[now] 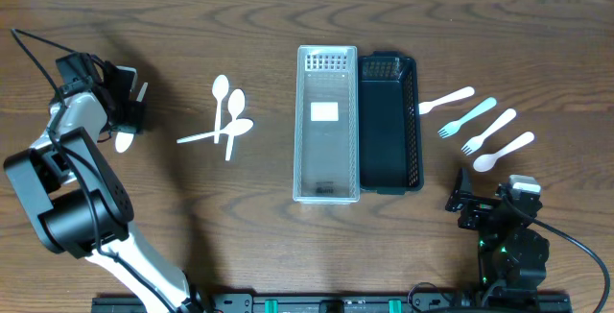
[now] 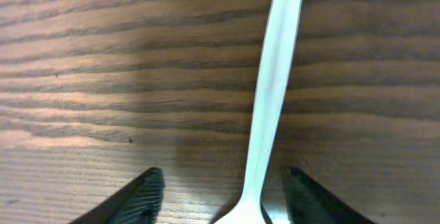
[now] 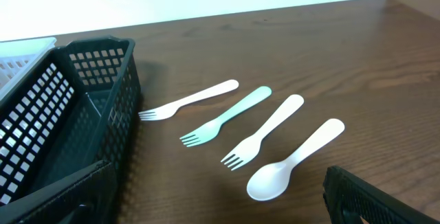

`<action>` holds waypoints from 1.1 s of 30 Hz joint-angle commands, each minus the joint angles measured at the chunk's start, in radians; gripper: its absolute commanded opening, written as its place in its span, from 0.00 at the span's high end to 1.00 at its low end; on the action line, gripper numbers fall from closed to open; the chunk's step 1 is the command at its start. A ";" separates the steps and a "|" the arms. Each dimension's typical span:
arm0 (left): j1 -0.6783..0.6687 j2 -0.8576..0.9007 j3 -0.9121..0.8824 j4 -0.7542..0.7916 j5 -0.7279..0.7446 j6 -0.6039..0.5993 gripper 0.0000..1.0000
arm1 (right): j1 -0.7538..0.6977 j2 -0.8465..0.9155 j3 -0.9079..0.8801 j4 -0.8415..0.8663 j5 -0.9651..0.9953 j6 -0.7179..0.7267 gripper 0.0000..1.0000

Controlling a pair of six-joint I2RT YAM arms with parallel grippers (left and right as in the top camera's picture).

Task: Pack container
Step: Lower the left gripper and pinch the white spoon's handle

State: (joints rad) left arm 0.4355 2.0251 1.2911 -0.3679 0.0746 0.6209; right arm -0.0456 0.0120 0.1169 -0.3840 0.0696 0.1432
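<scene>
left end effector [image 2: 223, 183]: spread, straddling white plastic spoon [image 2: 273, 80], no contact | spoon: flat on wooden desk [image 2: 103, 80], far left, well apart from clear plastic bin [image 1: 299, 140]; slim, glossy handle | risk: handle sits nearer one finger, so closing may skid or flip it | right end effector [image 3: 220, 207]: spread, empty

spoon [image 2: 273, 93] bowl cut off at bottom edge, handle tip cropped above

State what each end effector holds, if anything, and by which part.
Nothing is held. The left end effector straddles the handle of a white spoon near its bowl, not yet closed on it. The right end effector is open and empty.
</scene>
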 commanded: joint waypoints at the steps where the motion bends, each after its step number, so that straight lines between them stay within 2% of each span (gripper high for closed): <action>1: -0.001 0.051 -0.002 -0.010 -0.023 0.034 0.57 | -0.006 -0.006 -0.002 -0.001 0.009 -0.010 0.01; 7: -0.009 0.038 -0.002 -0.045 -0.023 0.005 0.94 | -0.006 -0.006 -0.002 -0.001 0.009 -0.010 0.01; 11: -0.034 -0.021 -0.002 -0.057 -0.024 -0.022 0.94 | -0.006 -0.006 -0.002 -0.001 0.009 -0.010 0.01; 17: -0.105 -0.203 0.003 -0.058 -0.024 -0.088 0.94 | -0.006 -0.006 -0.002 -0.001 0.009 -0.010 0.01; 21: -0.183 -0.332 0.003 -0.070 -0.023 -0.153 0.94 | -0.006 -0.006 -0.002 -0.001 0.009 -0.010 0.01; 24: -0.261 -0.409 0.003 -0.096 -0.023 -0.253 0.94 | -0.006 -0.006 -0.002 -0.001 0.009 -0.010 0.01; 26: -0.317 -0.440 0.003 -0.121 -0.029 -0.268 0.94 | -0.006 -0.006 -0.002 -0.001 0.009 -0.010 0.01; 29: -0.364 -0.443 0.003 -0.152 -0.158 -0.267 0.94 | -0.006 -0.006 -0.002 -0.001 0.009 -0.010 0.01; 33: -0.313 -0.396 -0.019 -0.199 -0.274 -0.187 0.94 | -0.006 -0.006 -0.002 -0.001 0.009 -0.010 0.01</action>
State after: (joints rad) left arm 0.0681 1.5841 1.2915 -0.5457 -0.0681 0.3939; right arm -0.0456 0.0120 0.1169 -0.3840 0.0704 0.1432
